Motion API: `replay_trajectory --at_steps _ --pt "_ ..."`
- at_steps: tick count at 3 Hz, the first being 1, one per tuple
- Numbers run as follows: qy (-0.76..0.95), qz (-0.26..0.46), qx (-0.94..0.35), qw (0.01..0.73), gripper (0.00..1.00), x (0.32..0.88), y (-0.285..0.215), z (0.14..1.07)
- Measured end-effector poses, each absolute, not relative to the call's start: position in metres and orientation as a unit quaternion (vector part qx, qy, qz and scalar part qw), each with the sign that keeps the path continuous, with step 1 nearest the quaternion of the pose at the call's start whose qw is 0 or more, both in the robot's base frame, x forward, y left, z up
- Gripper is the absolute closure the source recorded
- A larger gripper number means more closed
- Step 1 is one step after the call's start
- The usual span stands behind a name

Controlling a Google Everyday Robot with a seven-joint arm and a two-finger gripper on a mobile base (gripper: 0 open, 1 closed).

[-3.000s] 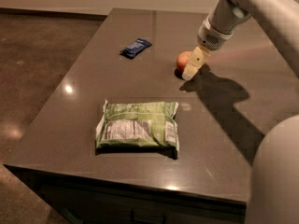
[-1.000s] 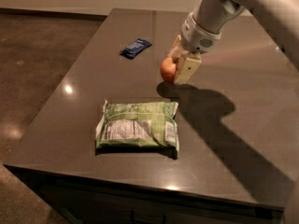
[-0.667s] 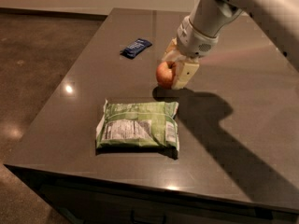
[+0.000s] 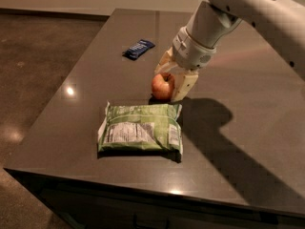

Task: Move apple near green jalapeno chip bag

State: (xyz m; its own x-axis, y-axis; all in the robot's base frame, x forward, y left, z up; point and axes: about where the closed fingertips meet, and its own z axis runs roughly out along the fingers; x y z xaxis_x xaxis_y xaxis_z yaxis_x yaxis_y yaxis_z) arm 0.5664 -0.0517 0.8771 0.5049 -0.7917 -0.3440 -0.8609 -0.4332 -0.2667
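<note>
Camera view shows the pale two-finger gripper [image 4: 170, 83] clamped around the small round red-orange apple [image 4: 162, 86], low over the dark tabletop [image 4: 248, 142]. Just camera-side of the gripper lies the flat, crinkled light-green foil chip bag [image 4: 140, 128], long axis crosswise.

White arm [image 4: 252, 6] is seen coming in from the upper right, angled down and to the left. The ribbed wrist [image 4: 194, 47] is tilted downward. The gripper [image 4: 168, 86] is held low with its fingers pointed down. One pale finger [image 4: 184, 85] is seen at the right of the apple [image 4: 161, 86]; the other is partly hidden behind it. The apple is clamped between the jaws.
</note>
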Motion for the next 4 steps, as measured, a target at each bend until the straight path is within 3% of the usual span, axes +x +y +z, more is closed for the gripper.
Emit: replay_trajectory --at_steps 1,2,3,4 --pt "0.459 0.078 -0.86 0.208 0.84 0.557 -0.044 0.873" --pt "0.433 0.053 -0.877 0.203 0.52 0.554 -0.032 0.865" --pt "0.422 0.039 -0.884 0.198 0.29 0.555 -0.024 0.861" --pt "0.438 0.022 -0.878 0.193 0.0 0.557 -0.022 0.864"
